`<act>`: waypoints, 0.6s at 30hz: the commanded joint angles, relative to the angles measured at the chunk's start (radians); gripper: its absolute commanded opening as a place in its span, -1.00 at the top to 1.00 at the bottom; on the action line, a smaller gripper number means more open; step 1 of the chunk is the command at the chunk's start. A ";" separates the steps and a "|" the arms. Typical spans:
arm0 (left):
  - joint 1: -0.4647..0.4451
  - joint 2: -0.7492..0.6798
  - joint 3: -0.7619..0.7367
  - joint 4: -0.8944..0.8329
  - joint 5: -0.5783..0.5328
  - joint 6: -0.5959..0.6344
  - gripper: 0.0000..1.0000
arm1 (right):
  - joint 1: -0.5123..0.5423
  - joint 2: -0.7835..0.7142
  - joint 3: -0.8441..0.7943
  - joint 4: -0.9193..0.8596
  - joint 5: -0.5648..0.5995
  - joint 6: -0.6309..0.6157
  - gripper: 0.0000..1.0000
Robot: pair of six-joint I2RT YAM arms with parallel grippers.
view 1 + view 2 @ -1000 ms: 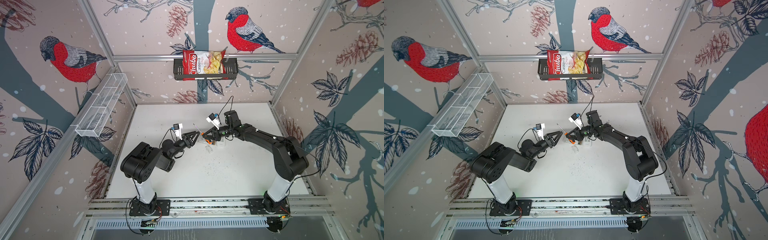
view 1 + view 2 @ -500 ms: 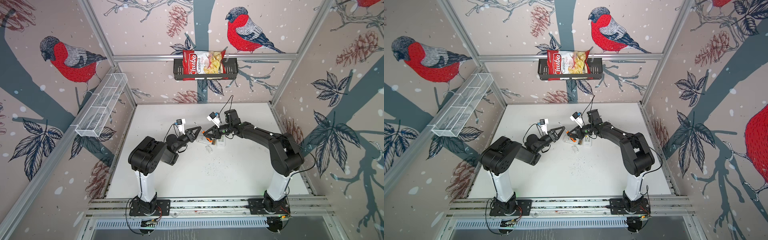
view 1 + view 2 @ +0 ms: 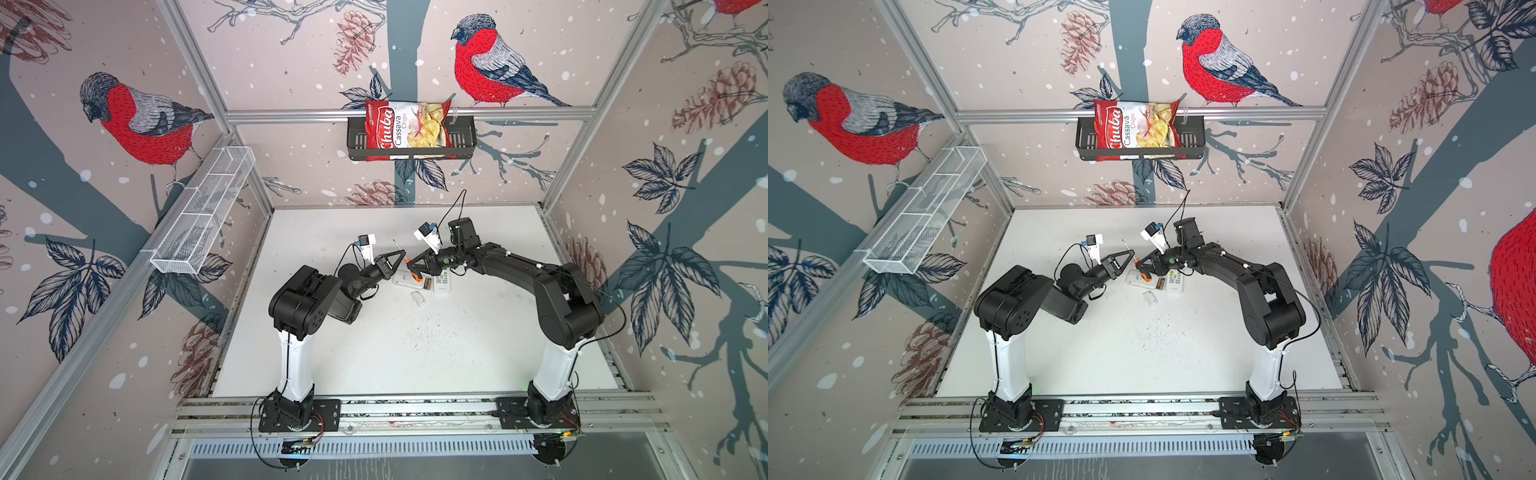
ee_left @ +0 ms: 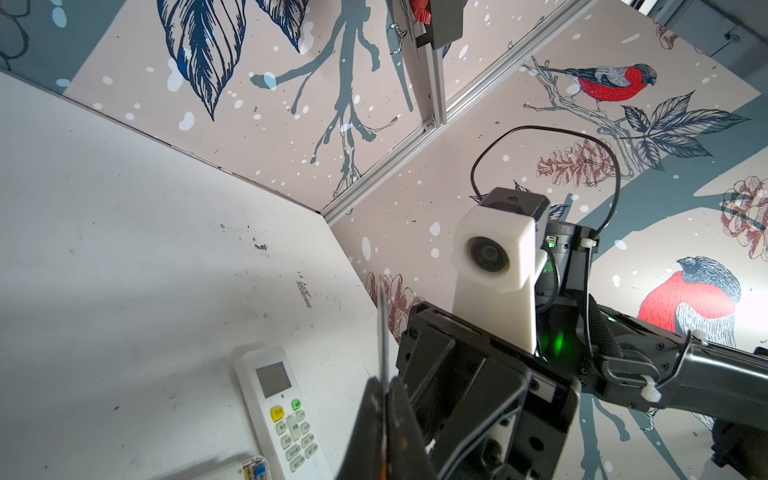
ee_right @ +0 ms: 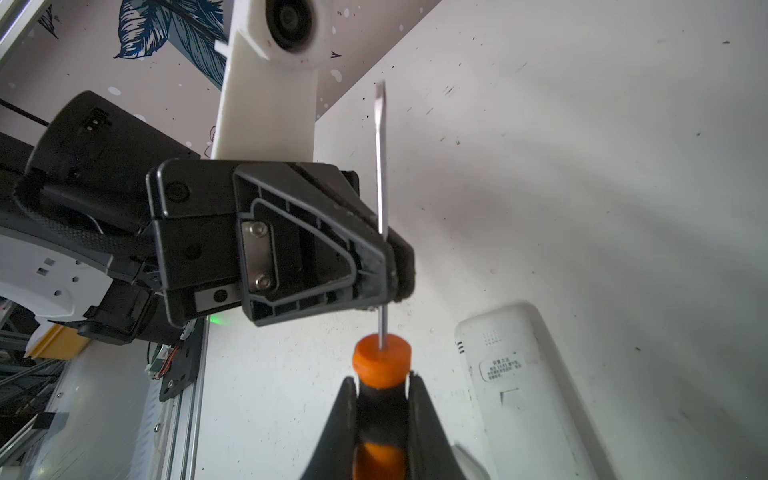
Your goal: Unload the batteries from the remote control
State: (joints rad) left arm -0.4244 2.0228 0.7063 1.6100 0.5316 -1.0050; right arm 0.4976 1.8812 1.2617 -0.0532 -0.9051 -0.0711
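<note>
My right gripper [image 5: 381, 384] is shut on the orange-and-black handle of a screwdriver [image 5: 381, 360]. Its metal shaft [image 5: 380, 166] points up and away. My left gripper [image 5: 390, 266] is shut on that shaft, as the left wrist view also shows for the left gripper [image 4: 384, 390]. In both top views the two grippers meet above the table's middle, left gripper [image 3: 400, 261] and right gripper [image 3: 415, 269]. Below them lie a white remote control [image 3: 401, 279] face down and a second remote [image 3: 443, 283] buttons up. Two dark, gold-ended batteries [image 3: 426, 284] sit in the open compartment of the face-down remote.
A small white battery cover [image 3: 418, 298] lies loose just in front of the remotes. A black basket [image 3: 465, 137] holding a chips bag hangs on the back wall, and a white wire shelf [image 3: 199, 216] on the left wall. Dark specks dot the white table [image 3: 415, 353].
My left gripper has swung right to the screwdriver and closed on its shaft. The right gripper has kept its hold on the handle, shifting only slightly.
</note>
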 commanded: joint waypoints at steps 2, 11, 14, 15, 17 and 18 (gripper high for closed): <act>0.004 0.004 0.010 0.113 -0.007 0.009 1.00 | -0.009 0.001 0.001 0.021 0.004 0.029 0.96; 0.004 -0.031 0.001 0.057 -0.057 -0.035 1.00 | -0.017 -0.067 -0.107 0.182 0.090 0.098 -0.35; 0.003 -0.081 0.002 -0.039 -0.091 -0.048 1.00 | -0.021 -0.133 -0.207 0.325 0.127 0.146 -0.54; 0.002 -0.097 -0.001 -0.065 -0.106 -0.059 1.00 | -0.024 -0.150 -0.238 0.377 0.135 0.171 -0.57; 0.003 -0.124 -0.006 -0.122 -0.140 -0.093 1.00 | -0.039 -0.182 -0.317 0.518 0.130 0.250 -0.62; 0.002 -0.138 -0.005 -0.153 -0.156 -0.110 1.00 | -0.044 -0.195 -0.354 0.596 0.127 0.299 -0.63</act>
State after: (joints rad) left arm -0.4221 1.9114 0.7029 1.5299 0.4347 -1.0622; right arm 0.4667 1.7126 0.9691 0.2874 -0.8001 0.1020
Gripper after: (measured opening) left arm 0.057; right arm 0.813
